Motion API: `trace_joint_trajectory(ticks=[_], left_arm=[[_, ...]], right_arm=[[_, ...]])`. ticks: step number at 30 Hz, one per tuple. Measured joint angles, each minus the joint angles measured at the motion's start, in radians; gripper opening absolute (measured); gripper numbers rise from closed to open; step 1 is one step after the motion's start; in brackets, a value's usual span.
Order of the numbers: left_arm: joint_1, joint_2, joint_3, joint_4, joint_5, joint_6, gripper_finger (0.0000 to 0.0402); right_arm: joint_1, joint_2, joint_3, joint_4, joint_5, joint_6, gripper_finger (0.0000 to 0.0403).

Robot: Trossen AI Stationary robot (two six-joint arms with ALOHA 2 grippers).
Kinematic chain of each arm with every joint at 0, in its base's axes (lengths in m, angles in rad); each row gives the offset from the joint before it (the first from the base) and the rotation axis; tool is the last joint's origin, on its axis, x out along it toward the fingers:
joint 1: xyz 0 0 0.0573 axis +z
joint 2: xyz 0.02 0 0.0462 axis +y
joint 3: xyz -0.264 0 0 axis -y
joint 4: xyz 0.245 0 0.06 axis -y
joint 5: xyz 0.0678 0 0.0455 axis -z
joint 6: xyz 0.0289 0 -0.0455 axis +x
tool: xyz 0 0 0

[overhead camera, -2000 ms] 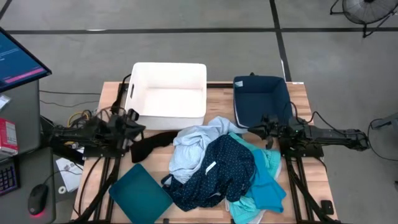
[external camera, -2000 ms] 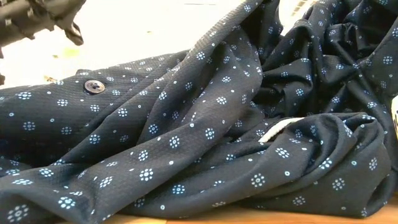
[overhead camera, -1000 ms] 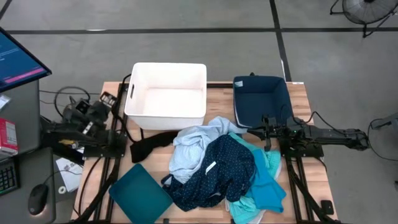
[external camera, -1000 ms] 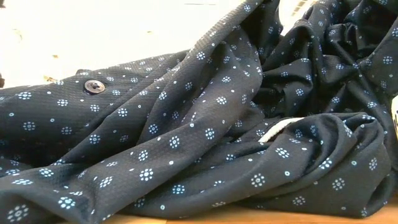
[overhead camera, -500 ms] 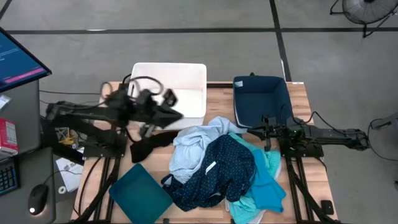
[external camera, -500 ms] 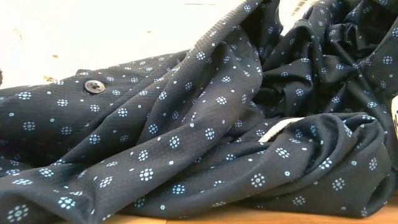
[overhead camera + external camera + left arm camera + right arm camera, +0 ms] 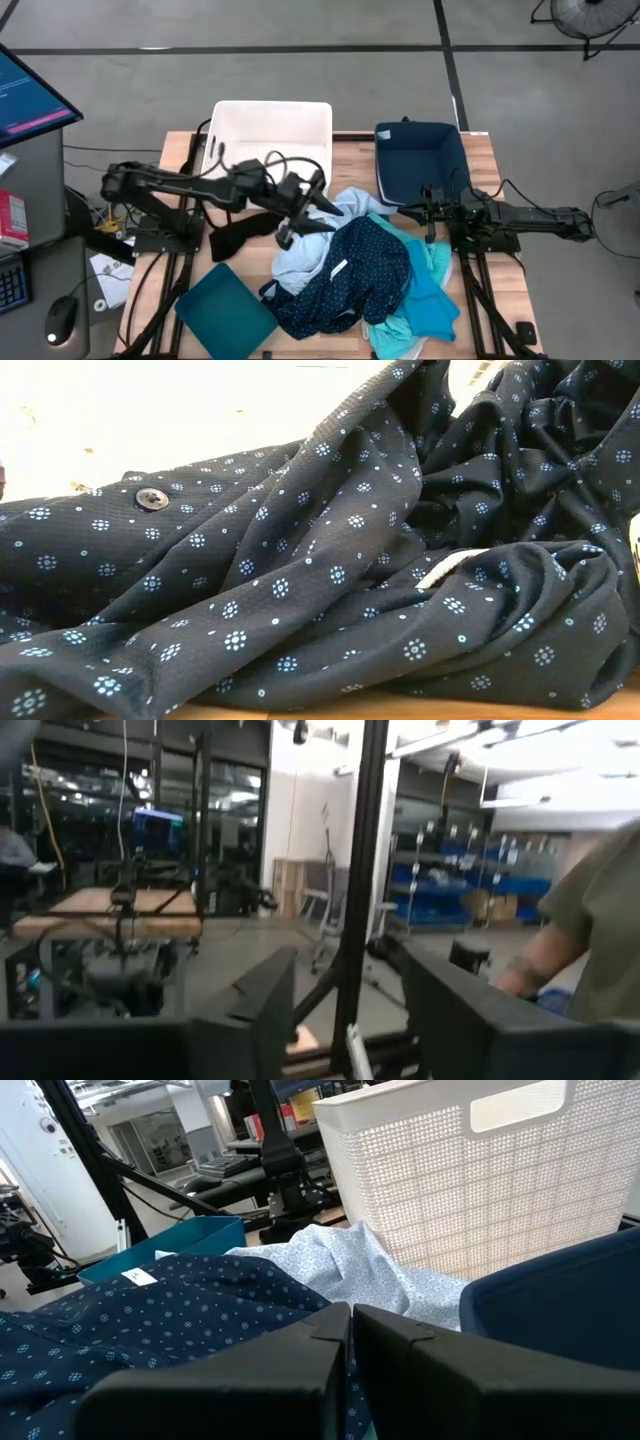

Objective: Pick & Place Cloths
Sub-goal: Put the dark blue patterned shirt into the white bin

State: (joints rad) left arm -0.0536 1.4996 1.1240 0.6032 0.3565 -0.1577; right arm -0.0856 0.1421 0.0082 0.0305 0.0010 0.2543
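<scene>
The cloths lie in a heap on the wooden table: a navy one with white dots [image 7: 350, 270] [image 7: 320, 560] on top, a pale blue one [image 7: 315, 235] [image 7: 340, 1265] beside it, turquoise ones [image 7: 430, 295] at the right, and a black one [image 7: 245, 230] at the left. My left gripper [image 7: 325, 210] [image 7: 340, 1020] reaches out level over the pale blue cloth's far-left part. It is open with nothing between its fingers. My right gripper [image 7: 428, 215] [image 7: 350, 1330] waits shut at the heap's right side, near the navy tub.
A white bin [image 7: 270, 150] [image 7: 480, 1170] stands at the far edge left of centre, a dark navy tub [image 7: 420, 160] to its right. A teal square tub [image 7: 225, 310] sits at the near left. A person's arm [image 7: 560, 950] shows in the room beyond.
My left arm has swung from beside the table's left edge toward the right, past the white bin's near side, and now stretches out over the heap. The cloths and my right arm have stayed where they were.
</scene>
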Motion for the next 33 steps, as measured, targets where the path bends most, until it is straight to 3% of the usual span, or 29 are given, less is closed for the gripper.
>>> trace_joint_trajectory(ticks=[7,18,27,33], left_arm=[[0.0,0.115,0.0,-0.104,-0.088,0.045,0.0244],[-0.079,0.174,0.035,-0.389,-0.347,0.181,0.0242],[-0.134,0.173,0.232,-0.632,-0.425,0.179,0.0242],[-0.136,0.186,0.253,-0.678,-0.445,0.178,0.0242]], right_arm=[[0.0,0.0,0.0,0.0,0.0,0.0,0.0016],[0.0,0.0,0.0,-0.001,0.0,-0.002,0.0016],[0.0,0.0,0.0,-0.001,0.0,-0.002,0.0016],[0.0,0.0,0.0,-0.001,0.0,-0.002,0.0016]])
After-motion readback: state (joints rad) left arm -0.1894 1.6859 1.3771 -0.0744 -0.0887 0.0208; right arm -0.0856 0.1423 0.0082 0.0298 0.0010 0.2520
